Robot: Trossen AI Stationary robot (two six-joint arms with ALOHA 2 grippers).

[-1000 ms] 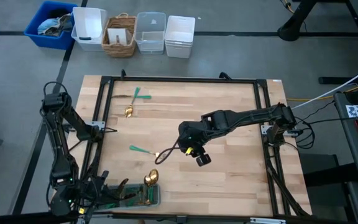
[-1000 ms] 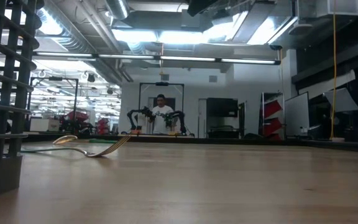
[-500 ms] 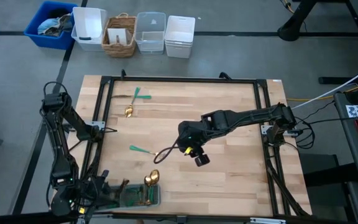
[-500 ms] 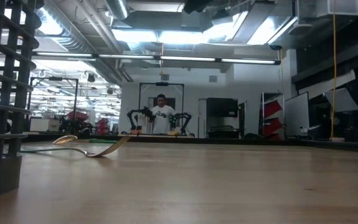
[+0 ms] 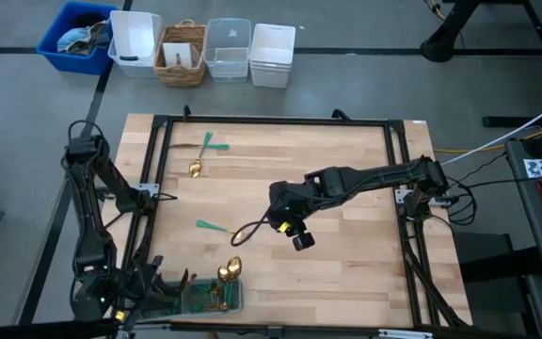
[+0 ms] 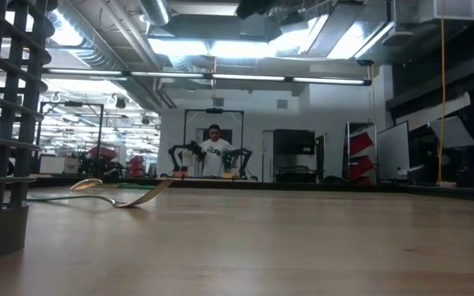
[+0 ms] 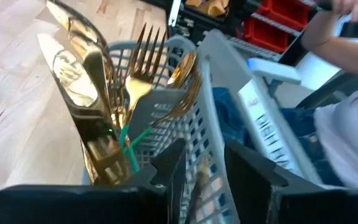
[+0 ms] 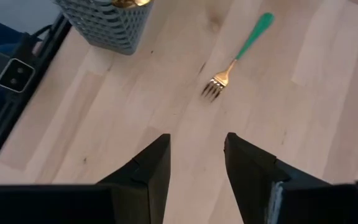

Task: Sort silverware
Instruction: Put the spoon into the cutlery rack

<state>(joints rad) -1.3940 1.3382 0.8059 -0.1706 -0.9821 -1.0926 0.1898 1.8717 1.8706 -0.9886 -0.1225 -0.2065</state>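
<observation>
A grey mesh tray [image 5: 210,299] stands at the table's near-left corner, with several gold-headed pieces of silverware [image 7: 135,81] upright in it. One teal-handled fork [image 5: 216,229] [image 8: 235,59] lies flat on the wood mid-table. Two more pieces [image 5: 205,146] [image 5: 196,168] lie near the far-left corner. My left gripper [image 5: 153,287] is at the tray's left end, part open. My right gripper [image 5: 296,239] [image 8: 194,162] hovers open above the bare wood, to the right of the lone fork. My left gripper has its two fingers above the tray. The fingers come at the rim from the table's left.
Black frame rails [image 5: 271,121] run round the wooden top. Bins and a basket [image 5: 182,52] stand on the floor beyond the far edge. A person's arm and clothing [image 7: 347,118] show close beside the tray. Another person [image 6: 214,152] stands far off in the room.
My left gripper has barely moved, and the tray has stayed where it was. My right gripper has barely moved, staying open.
</observation>
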